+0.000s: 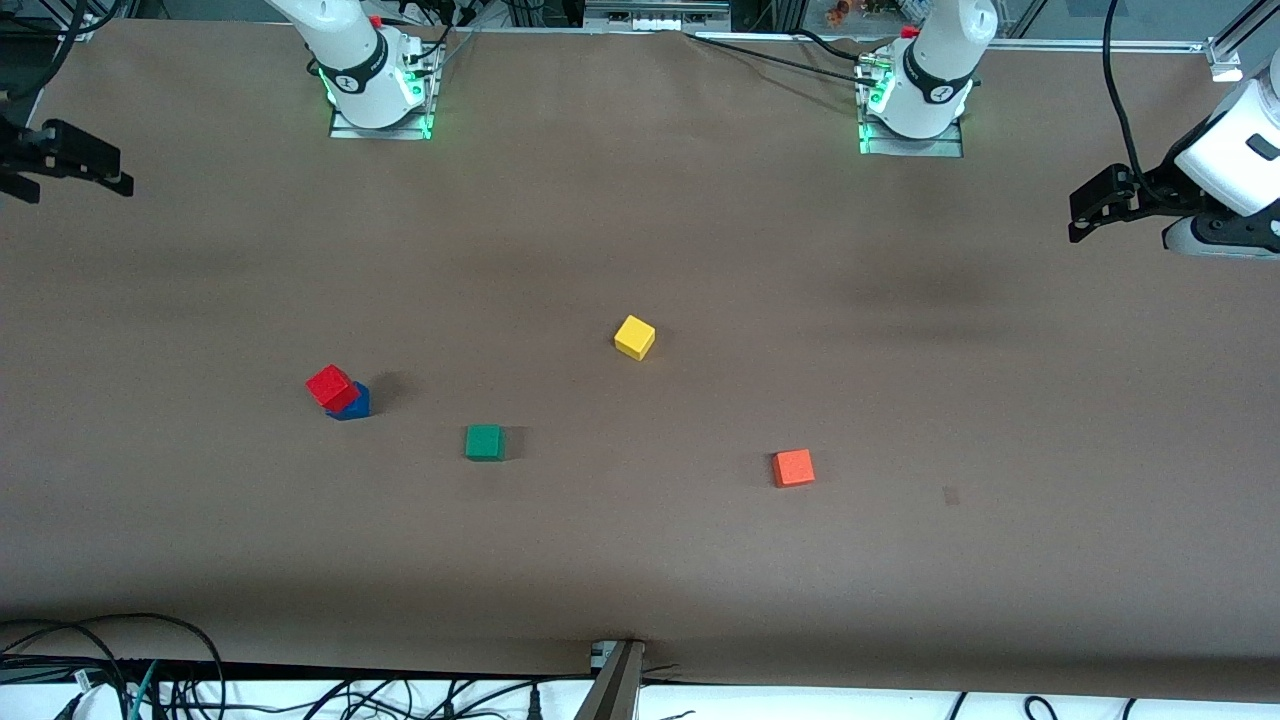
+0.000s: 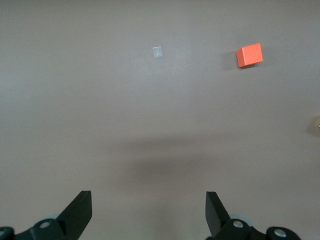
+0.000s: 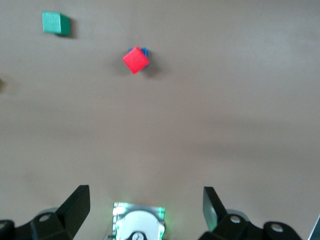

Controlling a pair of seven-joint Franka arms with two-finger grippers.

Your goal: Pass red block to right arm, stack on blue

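1. Red block sits on the blue, rotated and overhanging toward the right arm's end of the desk; the stack looks done.
2. Your risk, as I judge it: the offset perch. A desk bump or a returning finger could tip it off.
3. Green cube lies just beside the stack, so watch any low sweep.
4. Right hand hangs over its desk end, fingers spread wide, holding nothing, touching nothing.
5. Left hand hangs over its own desk end, equally wide apart, empty; orange cube well apart.
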